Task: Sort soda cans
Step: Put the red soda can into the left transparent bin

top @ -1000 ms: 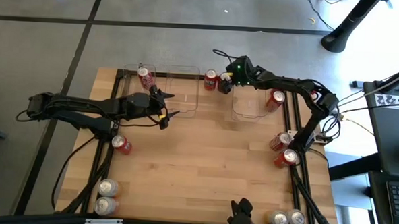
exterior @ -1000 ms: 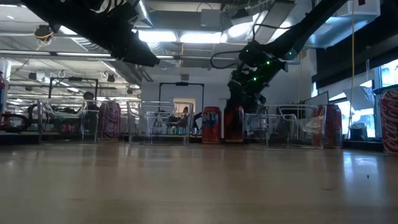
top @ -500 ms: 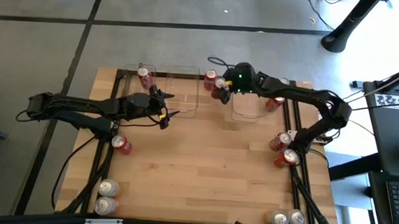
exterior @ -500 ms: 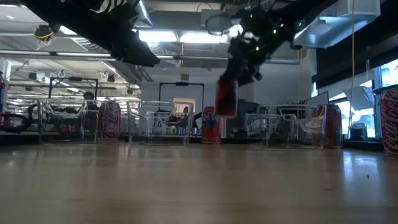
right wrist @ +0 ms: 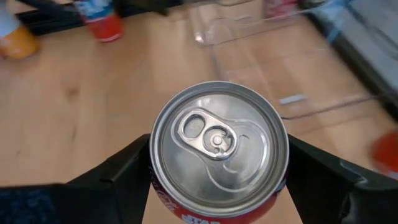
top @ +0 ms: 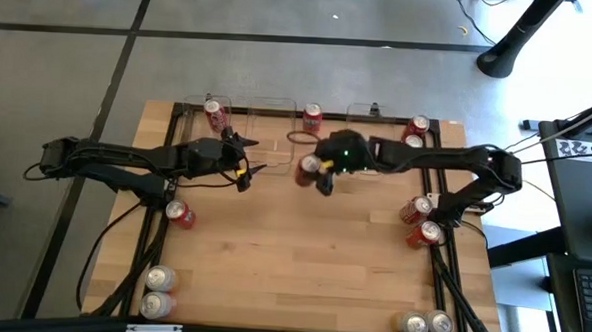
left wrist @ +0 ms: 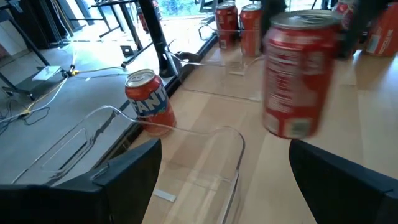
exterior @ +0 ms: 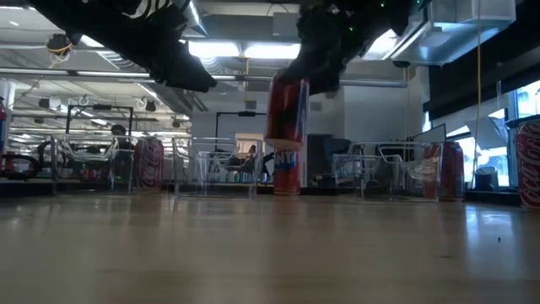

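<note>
My right gripper (top: 316,173) is shut on a red soda can (top: 309,166) with a silver top (right wrist: 217,140), held high over the table's middle (exterior: 287,114). My left gripper (top: 250,165) stands open just left of it, over the middle clear bin (left wrist: 211,162), and the held can (left wrist: 298,74) shows ahead of its fingers. An orange-and-blue can (top: 312,115) stands on its base at the far edge (left wrist: 148,102). One red can (top: 214,113) sits in the left bin. My right gripper pinches the can's round side wall just below the top rim (right wrist: 158,186) between its two fingers (right wrist: 317,177), one on each side. The fingers come from the table's right, slanting downward. The can hangs nearly upright, top up, lifted clear of the table.
Two cans (top: 416,131) are at the far right bin (top: 367,154). Loose cans stand at the left (top: 180,214), near left (top: 158,290), right (top: 422,222) and near right (top: 425,324). Bare wood lies in the middle and near part of the table.
My right gripper has lifted the red can from its place beside the orange-and-blue can at the far edge and carried it up, toward the table's left and near edge, toward my left gripper. The can stays roughly upright.
</note>
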### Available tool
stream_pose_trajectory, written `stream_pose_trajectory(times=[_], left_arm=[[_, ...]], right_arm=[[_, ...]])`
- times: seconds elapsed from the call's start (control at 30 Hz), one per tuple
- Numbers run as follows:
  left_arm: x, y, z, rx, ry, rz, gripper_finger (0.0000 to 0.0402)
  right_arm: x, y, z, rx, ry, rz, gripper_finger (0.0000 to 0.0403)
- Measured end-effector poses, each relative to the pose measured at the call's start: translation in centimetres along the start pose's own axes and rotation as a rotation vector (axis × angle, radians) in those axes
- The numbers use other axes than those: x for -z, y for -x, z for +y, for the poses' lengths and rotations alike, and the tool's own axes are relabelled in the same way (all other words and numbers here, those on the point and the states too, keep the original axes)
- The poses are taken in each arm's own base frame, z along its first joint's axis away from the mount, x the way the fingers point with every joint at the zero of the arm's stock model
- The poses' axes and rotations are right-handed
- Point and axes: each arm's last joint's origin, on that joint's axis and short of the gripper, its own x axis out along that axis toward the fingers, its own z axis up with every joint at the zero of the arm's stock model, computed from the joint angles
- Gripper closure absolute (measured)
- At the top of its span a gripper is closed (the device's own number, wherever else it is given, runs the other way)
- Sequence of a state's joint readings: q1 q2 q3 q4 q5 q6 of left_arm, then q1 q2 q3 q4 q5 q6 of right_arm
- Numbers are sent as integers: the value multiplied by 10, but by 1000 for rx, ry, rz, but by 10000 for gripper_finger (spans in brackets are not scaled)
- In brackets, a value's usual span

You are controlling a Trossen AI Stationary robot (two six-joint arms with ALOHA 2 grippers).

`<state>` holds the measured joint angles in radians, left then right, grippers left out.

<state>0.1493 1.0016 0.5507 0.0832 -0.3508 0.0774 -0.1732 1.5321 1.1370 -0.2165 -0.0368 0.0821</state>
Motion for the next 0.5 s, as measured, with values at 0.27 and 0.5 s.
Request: stream_pose_trajectory(times=[0.27, 0.5], left_arm=[[6, 7, 1, 11, 70, 91, 61], [2, 20, -10, 82, 76, 87, 61]], right_arm=[[14, -34, 35, -82, 60, 17, 106], [22, -59, 46, -119, 113, -11, 105]])
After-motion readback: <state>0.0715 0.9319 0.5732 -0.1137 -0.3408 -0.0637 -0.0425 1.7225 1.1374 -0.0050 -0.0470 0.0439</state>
